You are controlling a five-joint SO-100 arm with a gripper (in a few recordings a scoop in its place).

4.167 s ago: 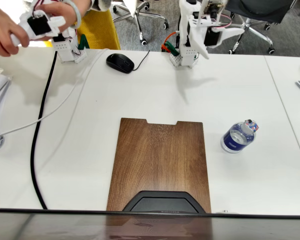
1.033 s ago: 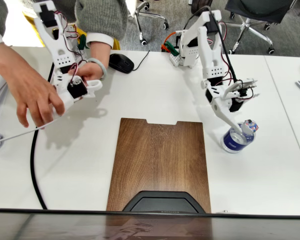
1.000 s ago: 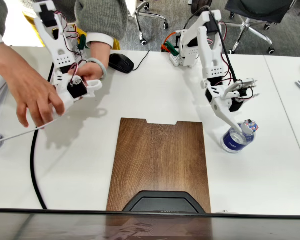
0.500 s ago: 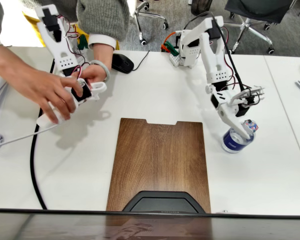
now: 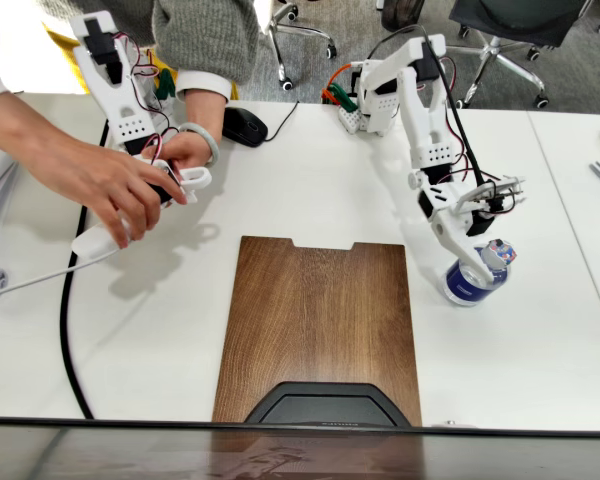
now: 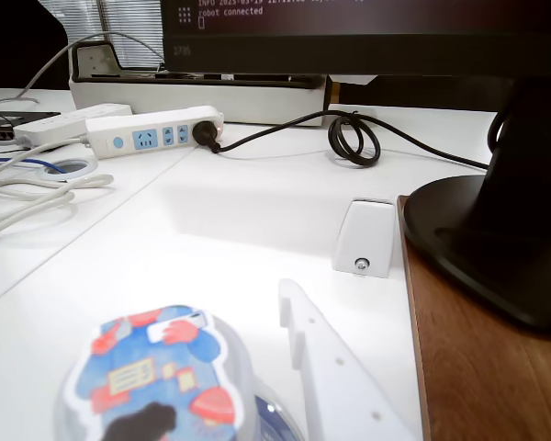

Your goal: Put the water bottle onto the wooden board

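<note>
gripper [image 5: 483,262] at water bottle [image 5: 470,281]

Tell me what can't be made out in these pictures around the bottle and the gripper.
- Water bottle body: the gripper covers its upper part in the fixed view; the lower edge cuts it off in the wrist view.
- Grip: whether the fingers touch the bottle cannot be told.
- Wooden board: its near end lies under a black stand.
</note>
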